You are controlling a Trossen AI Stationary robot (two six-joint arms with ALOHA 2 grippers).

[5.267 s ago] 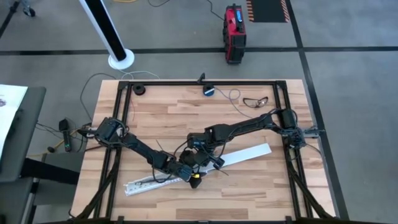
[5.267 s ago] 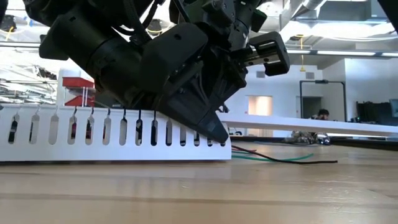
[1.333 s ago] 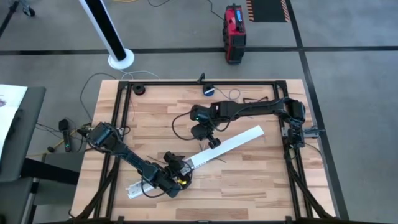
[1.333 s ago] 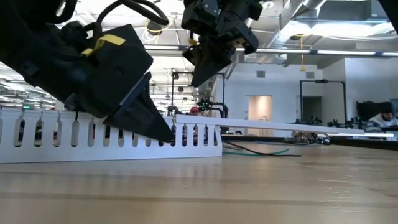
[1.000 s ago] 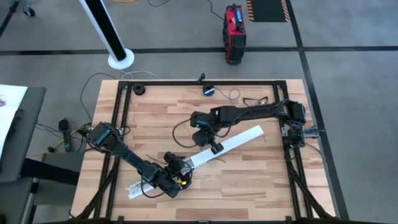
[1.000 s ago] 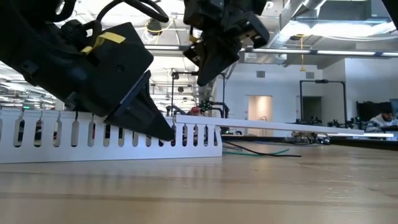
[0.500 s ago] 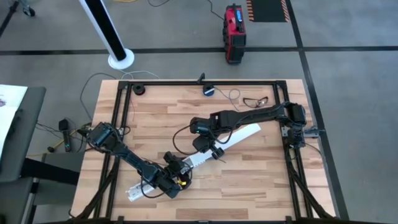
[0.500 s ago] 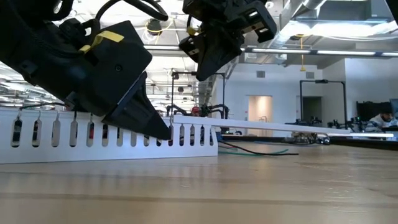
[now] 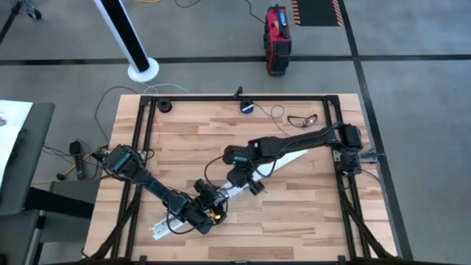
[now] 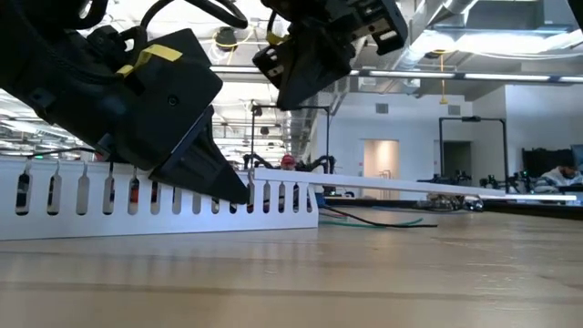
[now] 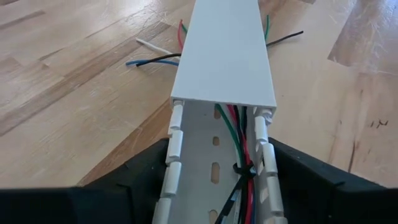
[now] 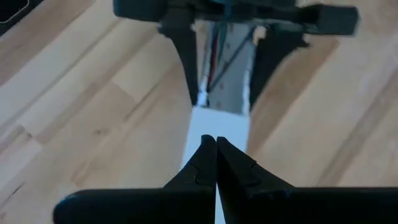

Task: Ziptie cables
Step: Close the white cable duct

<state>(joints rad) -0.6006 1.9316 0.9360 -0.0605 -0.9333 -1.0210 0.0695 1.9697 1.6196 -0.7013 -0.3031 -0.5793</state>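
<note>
cables (image 11: 239, 134) lay inside the slotted white channel (image 11: 214, 180), red, green and dark strands running under the flat white cover (image 11: 224, 53), loose ends fanning onto the wooden table (image 11: 74, 93) past its far end. the left gripper (image 9: 208, 208) clamped the channel between its fingers (image 11: 140, 174) near the table's front. the right gripper (image 12: 216, 144) hovered above the cover with fingertips pinched together, holding nothing.

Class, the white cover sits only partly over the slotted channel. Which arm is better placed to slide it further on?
Probably the right: its gripper hovers shut above the cover, while the left gripper straddles the channel, bracing it.
</note>
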